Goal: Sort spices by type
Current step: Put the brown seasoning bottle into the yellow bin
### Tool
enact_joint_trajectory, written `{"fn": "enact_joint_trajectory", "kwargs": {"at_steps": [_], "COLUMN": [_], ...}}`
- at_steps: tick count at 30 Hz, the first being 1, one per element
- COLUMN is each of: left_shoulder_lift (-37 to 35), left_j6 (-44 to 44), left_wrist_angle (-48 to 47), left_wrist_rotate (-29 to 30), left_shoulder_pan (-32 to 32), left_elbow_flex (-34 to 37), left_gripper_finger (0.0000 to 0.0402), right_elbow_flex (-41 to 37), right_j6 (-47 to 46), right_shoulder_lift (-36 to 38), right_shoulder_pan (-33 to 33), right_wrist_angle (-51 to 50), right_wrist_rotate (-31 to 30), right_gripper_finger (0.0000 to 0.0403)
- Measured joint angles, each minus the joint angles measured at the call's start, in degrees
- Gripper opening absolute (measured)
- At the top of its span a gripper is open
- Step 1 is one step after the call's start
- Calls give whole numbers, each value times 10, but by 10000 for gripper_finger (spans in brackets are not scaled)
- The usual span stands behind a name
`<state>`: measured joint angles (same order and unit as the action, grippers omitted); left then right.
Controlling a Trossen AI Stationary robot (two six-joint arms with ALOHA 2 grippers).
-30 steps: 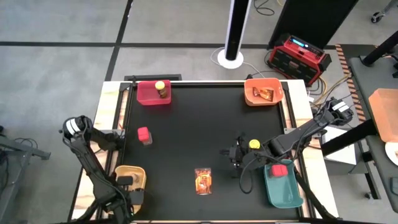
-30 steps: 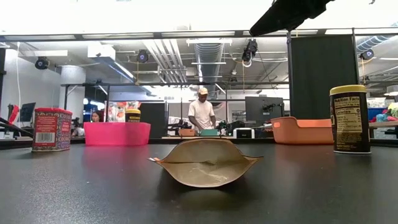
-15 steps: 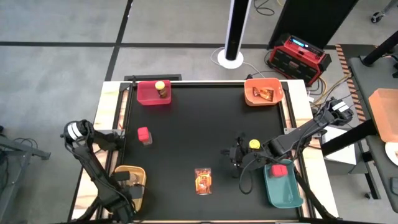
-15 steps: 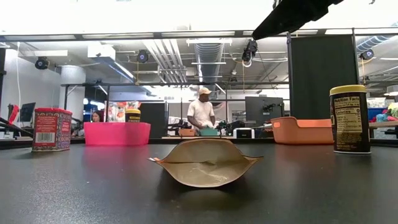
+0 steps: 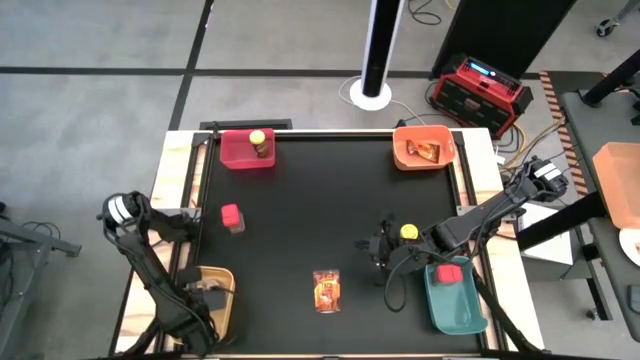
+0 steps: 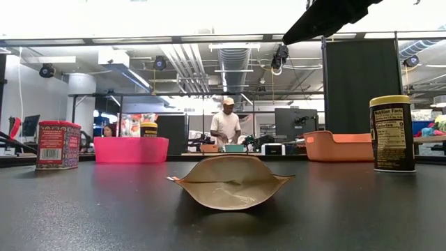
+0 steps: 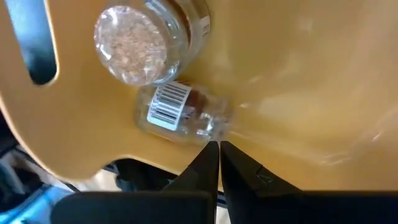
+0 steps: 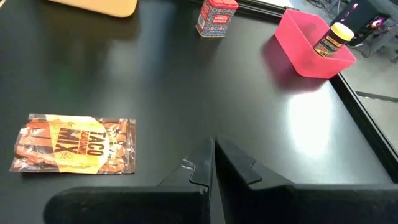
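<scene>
Mostly bare black table [image 5: 300, 230], person [image 6: 225, 129] beyond

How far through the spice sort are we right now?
Five look binned: one jar in the pink bin, a packet in the orange bin, a red tin in the teal bin, two small jars in the yellow bin. Both grippers are empty. Loose: red tin, taco packet, yellow-lidded jar.

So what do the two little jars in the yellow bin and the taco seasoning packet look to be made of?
The two little jars look like clear glass or hard plastic: contents show through, walls glint, and one carries a paper barcode label. The yellow bin looks like glossy moulded plastic. The taco seasoning packet looks like printed foil or plastic film, crinkled and shiny.
</scene>
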<state>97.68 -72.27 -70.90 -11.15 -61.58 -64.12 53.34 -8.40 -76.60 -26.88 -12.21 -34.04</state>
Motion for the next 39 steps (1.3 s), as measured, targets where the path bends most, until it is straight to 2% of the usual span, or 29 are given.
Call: {"fn": "enact_joint_trajectory", "kwargs": {"at_steps": [6, 10, 12, 20, 27, 31, 34, 39], "left_shoulder_lift": [-20, -51, -69, -126, -164, -160, -157, -152], "left_j6": [-134, -154, -155, -185, -275, -342, -382, -449], "left_wrist_angle": [31, 98, 97, -1, 75, 95, 96, 89], "left_wrist_rotate": [3, 79, 93, 62, 55, 0, -36, -45], "left_shoulder_pan": [15, 16, 19, 29, 29, 29, 29, 30], "left_elbow_flex": [-11, -11, -11, -9, 52, 99, 108, 109], "left_gripper_finger": [0, 0, 0, 0, 0, 0, 0, 16], "right_elbow_flex": [0, 0, 0, 0, 0, 0, 0, 0], "right_j6": [-11, -5, -1, -1, -7, -10, -18, -40], "right_shoulder_lift": [0, 0, 0, 0, 0, 0, 0, 0], "right_shoulder_pan": [0, 0, 0, 0, 0, -1, -1, -1], "right_wrist_angle": [0, 0, 1, 0, 0, 0, 1, 1], "right_wrist_rotate": [0, 0, 0, 0, 1, 1, 1, 1], "right_gripper_finger": [9, 9, 9, 9, 10, 12, 12, 13]}}
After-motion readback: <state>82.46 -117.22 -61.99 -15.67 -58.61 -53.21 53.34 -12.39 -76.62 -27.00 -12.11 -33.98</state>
